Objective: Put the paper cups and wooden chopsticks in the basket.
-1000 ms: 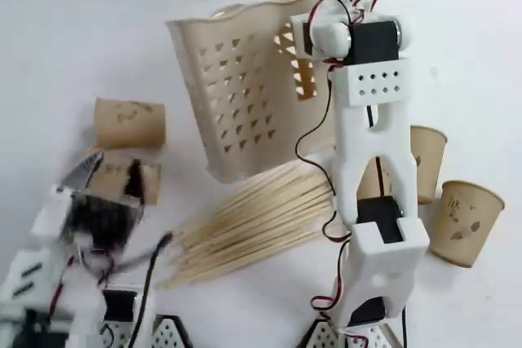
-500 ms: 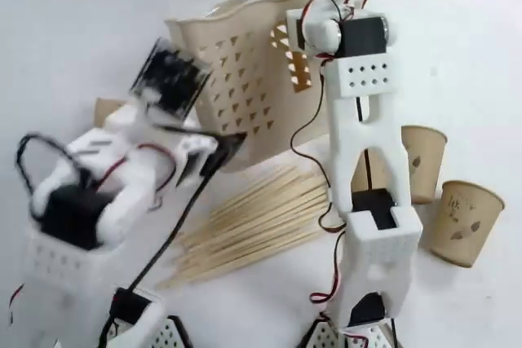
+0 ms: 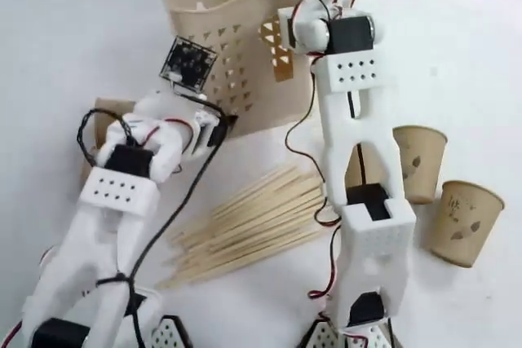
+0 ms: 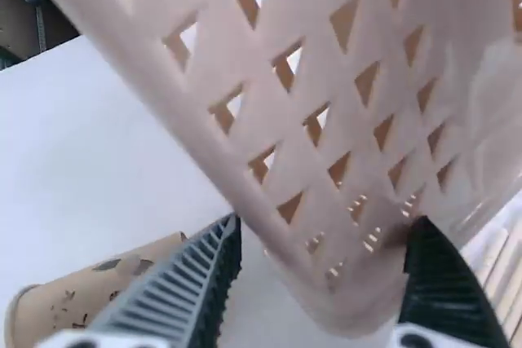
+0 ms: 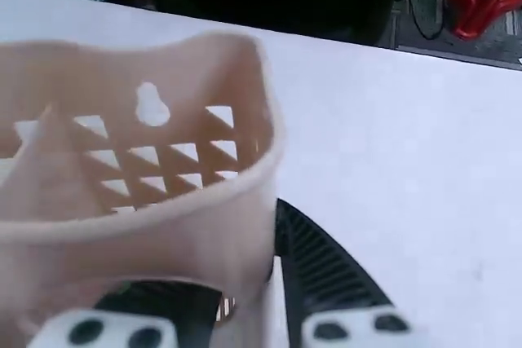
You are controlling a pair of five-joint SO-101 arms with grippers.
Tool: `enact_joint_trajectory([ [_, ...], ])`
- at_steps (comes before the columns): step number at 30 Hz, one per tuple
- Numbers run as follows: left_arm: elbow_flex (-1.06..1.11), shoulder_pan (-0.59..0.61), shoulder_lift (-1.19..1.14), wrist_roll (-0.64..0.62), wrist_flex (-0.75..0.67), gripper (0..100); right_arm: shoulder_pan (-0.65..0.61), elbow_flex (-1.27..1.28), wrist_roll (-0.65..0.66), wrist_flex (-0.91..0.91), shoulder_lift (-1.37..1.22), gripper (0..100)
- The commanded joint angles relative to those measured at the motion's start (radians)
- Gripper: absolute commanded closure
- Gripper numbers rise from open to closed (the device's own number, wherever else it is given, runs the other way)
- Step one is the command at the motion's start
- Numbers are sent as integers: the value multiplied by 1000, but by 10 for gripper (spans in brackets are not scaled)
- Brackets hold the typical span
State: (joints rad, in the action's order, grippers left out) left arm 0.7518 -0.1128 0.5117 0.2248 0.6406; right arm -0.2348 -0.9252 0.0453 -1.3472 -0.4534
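**Both arms at the basket, cups and sticks out on the table**

From above, the basket (image 3: 236, 46) sits at twelve o'clock with its perforated wall turned to the camera. The wooden chopsticks (image 3: 253, 222) lie fanned at centre. Two paper cups (image 3: 420, 160) (image 3: 466, 222) stand at four o'clock, and a third cup (image 3: 102, 116) lies at nine o'clock, half under the left arm.

The right wrist view shows the right gripper (image 5: 245, 258) pinching the basket's wall, one finger inside and one outside. A keyhole slot (image 5: 149, 106) is cut near the rim.

In the left wrist view the left gripper (image 4: 326, 226) is spread, with the basket's lower corner between its fingers.

Bare table (image 3: 65, 46) lies at ten and two o'clock, and its far edge runs just behind the basket.

The cups carry dark printed marks, too small to read
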Motion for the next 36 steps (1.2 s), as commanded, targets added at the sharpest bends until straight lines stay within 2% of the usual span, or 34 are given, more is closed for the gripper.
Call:
enact_joint_trajectory([
  [1,-3,8,-71,-12,-83,684,-13,-48,-9,10,27,984],
  [9,-3,8,-93,-12,-89,684,-13,-3,-5,-24,90,984],
  [19,-9,12,-101,-12,-110,684,-94,-3,54,-272,268,984],
  [26,-9,45,-101,-12,-112,684,-117,0,115,-351,300,984],
  [31,-9,39,-94,-12,-103,684,-107,167,106,-255,312,983],
  [34,-9,45,-93,-21,-89,684,-84,353,35,-143,366,982],
  [36,-11,45,-99,-28,-97,684,-87,494,35,-96,463,982],
])
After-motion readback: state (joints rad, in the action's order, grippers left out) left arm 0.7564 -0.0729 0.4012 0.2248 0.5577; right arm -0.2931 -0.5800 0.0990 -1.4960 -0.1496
